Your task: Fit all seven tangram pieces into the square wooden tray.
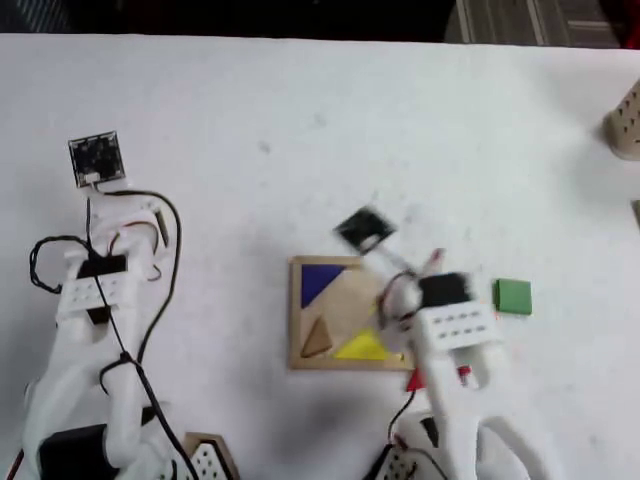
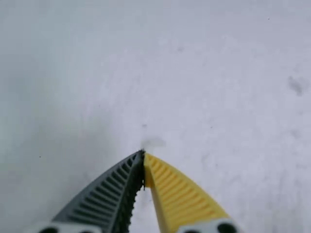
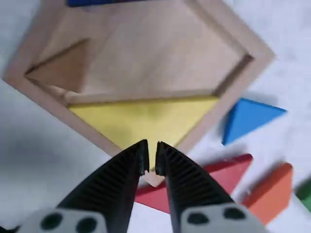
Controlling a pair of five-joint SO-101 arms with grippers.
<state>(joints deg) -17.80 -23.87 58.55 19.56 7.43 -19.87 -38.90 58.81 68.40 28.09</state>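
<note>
The square wooden tray (image 3: 252, 48) holds a yellow triangle (image 3: 146, 119), a tan triangle (image 3: 63, 70) and a dark blue piece (image 3: 97, 2). My right gripper (image 3: 150, 156) is shut and holds nothing, its tips over the tray's rim beside the yellow triangle. Outside that rim lie a light blue triangle (image 3: 248, 119), a red triangle (image 3: 214, 177) and an orange piece (image 3: 272, 191). In the high view the right arm (image 1: 455, 325) covers the right side of the tray (image 1: 294, 320), and a green square (image 1: 512, 296) lies to its right. My left gripper (image 2: 143, 156) is shut over bare table.
The left arm (image 1: 95, 290) stands well left of the tray with black cables looping around it. A pale perforated object (image 1: 625, 125) sits at the far right edge. White tabletop stretches open beyond the tray and between the arms.
</note>
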